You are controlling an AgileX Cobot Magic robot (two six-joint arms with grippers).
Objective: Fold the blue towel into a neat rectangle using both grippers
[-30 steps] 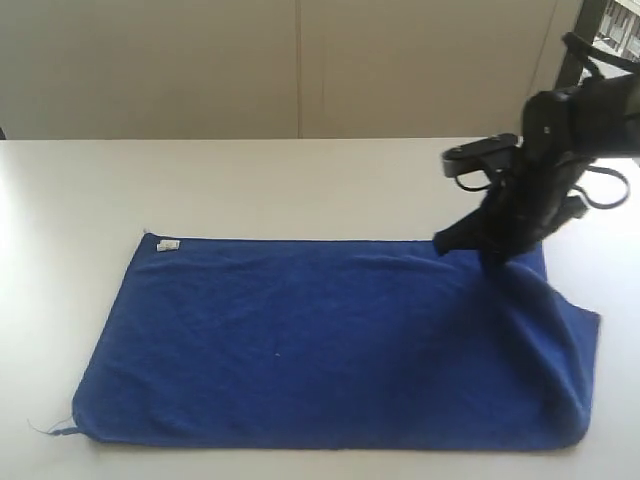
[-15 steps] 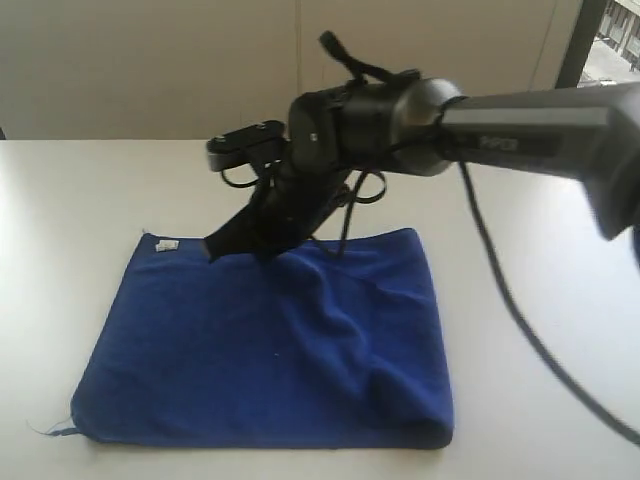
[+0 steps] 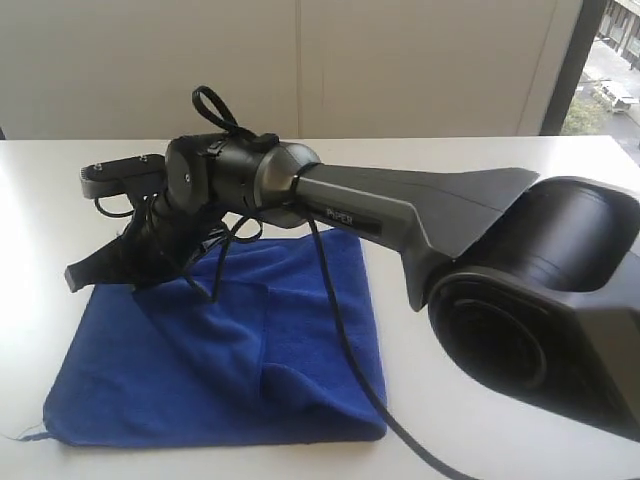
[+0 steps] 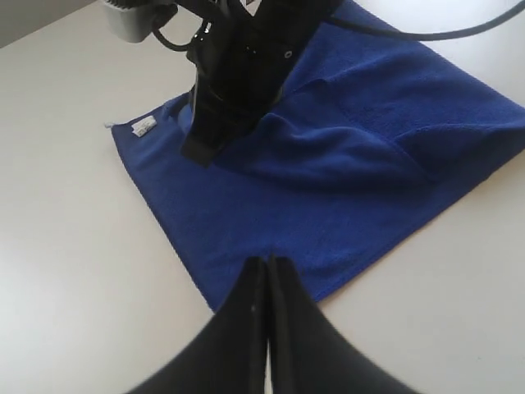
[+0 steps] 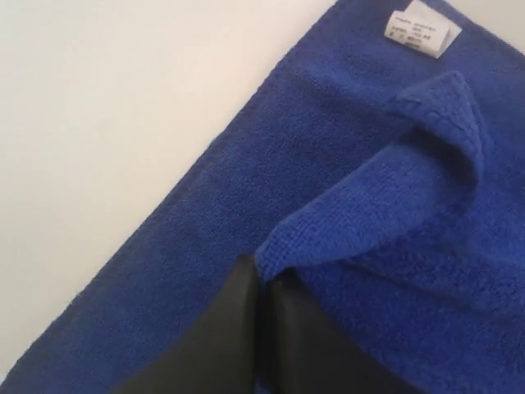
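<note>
Mid-fold, my right gripper (image 5: 261, 277) clamps the blue towel's (image 3: 250, 370) edge, my left gripper (image 4: 264, 271) is pinched together and empty; next, lay that edge by the far-left white tag (image 5: 422, 31).

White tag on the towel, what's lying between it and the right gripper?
Only blue towel: between the white tag and the right gripper lies its folded-over corner, seen in the right wrist view.

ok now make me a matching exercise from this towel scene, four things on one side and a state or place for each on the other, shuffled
Things:
1. left gripper
2. right gripper
3. white tag
4. blue towel

States or places:
a. pinching a cloth edge
b. partly doubled over itself
c. shut, holding nothing
d. at a corner of the lower layer

Pairs: 1-c, 2-a, 3-d, 4-b
</note>
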